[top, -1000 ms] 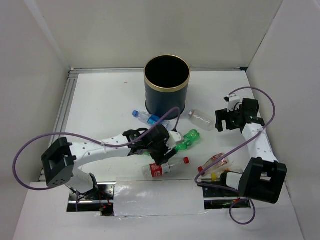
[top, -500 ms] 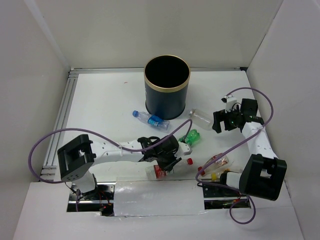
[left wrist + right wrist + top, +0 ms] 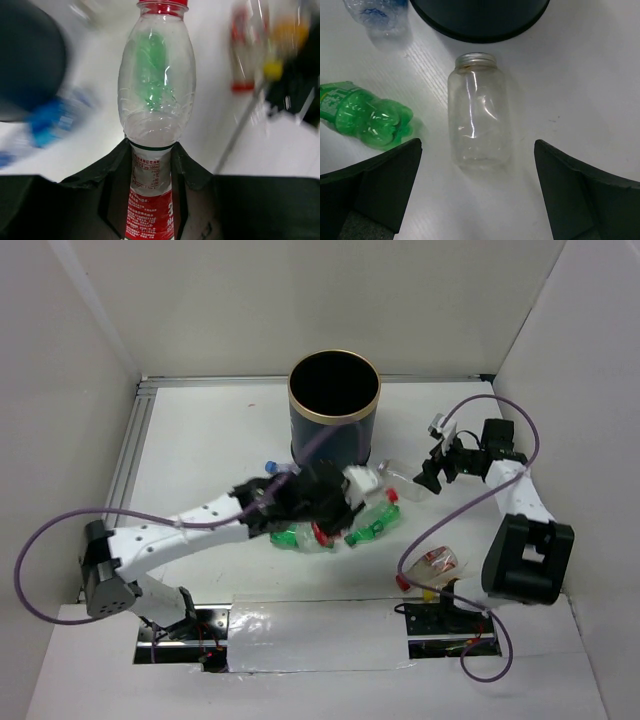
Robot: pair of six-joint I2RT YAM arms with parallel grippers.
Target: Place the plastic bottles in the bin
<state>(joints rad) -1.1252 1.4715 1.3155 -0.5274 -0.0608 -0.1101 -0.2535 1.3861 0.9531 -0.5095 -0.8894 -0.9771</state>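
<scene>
My left gripper [image 3: 151, 200] is shut on the red-labelled lower part of a clear plastic bottle [image 3: 157, 90] with a red cap, held off the table just in front of the dark bin [image 3: 335, 425]. In the top view the left gripper [image 3: 322, 518] hangs over two green bottles [image 3: 374, 524] [image 3: 289, 537]. My right gripper [image 3: 477, 200] stands wide open just to the right of a plain clear bottle [image 3: 479, 120] that lies on the table with its mouth toward the bin [image 3: 480, 17]. Its fingers [image 3: 385, 180] do not touch the bottle.
A blue-capped bottle [image 3: 375, 12] lies at the bin's foot, left of the clear one. A green bottle [image 3: 365, 117] lies close to my right gripper's left finger. A crushed bottle with red and yellow [image 3: 436, 564] rests near the right arm's base. White walls enclose the table.
My left gripper has closed on the red-labelled bottle and carried it up and back toward the bin. The right gripper has shifted left toward the plain clear bottle.
</scene>
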